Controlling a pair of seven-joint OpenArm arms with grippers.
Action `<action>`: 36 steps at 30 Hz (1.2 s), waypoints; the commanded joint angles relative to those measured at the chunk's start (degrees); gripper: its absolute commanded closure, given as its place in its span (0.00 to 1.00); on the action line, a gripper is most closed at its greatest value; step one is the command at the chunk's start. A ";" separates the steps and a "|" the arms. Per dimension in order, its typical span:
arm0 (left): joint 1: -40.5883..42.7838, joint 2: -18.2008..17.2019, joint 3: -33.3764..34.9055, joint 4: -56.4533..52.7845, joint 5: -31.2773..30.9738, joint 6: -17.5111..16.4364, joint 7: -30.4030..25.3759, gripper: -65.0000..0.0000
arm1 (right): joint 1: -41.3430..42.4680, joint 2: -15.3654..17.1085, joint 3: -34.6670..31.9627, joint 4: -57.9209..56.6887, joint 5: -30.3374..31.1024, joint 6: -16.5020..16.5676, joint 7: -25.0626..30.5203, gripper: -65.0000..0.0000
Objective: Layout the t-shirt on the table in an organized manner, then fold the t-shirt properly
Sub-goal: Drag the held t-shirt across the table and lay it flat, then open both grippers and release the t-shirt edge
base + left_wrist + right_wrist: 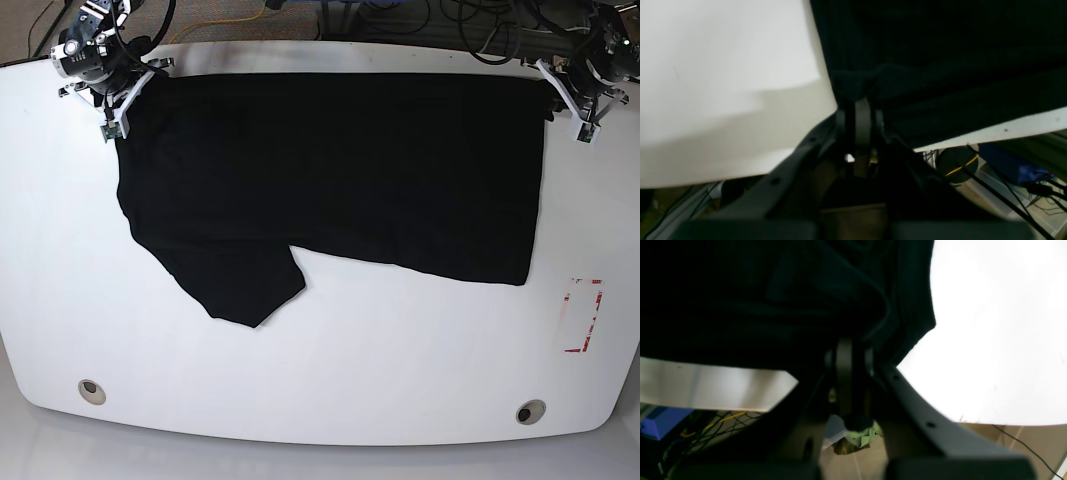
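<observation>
Start at the near edge of the table (300, 410): the two round grommet holes (91, 390) and the red-outlined mark (583, 316) lie well clear of the cloth, so nothing there should snag you.

Moving inward, the t-shirt (330, 170) lies spread across the far half of the tabletop, print hidden, with one sleeve (240, 285) jutting toward you at the base view's left. That sleeve is loose and unheld; if you drag or lift the far edge quickly, I would expect it to curl under or bunch, and the fold would come out lopsided.

At the far edge, both arms are clamped on the cloth. Your left gripper (858, 100) has its jaws closed tight on a pinch of black fabric at the corner on the base view's right. Your right gripper (850, 343) is likewise closed on the opposite corner, at the base view's left.

The risks sit here. Each pinch looks small, so an uneven pull could slip one corner free and let that side collapse. The held edge also runs right along the table's far rim; pull backward and the cloth may slide off the table. Lifting one arm faster than the other would skew the hem.
</observation>
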 commanded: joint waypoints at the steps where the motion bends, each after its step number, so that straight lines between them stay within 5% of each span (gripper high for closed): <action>1: 0.14 -1.12 -0.78 -0.16 1.23 0.40 -0.76 1.00 | -0.01 0.71 0.38 0.98 -1.62 -0.53 0.17 1.00; 26: -6.19 -1.21 -0.25 -0.33 4.66 0.40 -0.50 0.99 | 2.54 0.97 0.29 0.89 -1.62 -0.53 0.17 0.96; 29: -6.28 -1.21 -0.25 -0.33 4.84 0.40 -0.50 0.89 | 2.54 0.97 0.64 0.89 -1.62 -0.53 0.17 0.83; 36: -8.12 -1.21 -0.43 -0.33 4.92 0.40 -0.50 0.41 | 3.68 0.88 0.64 0.89 -1.71 -0.53 0.17 0.27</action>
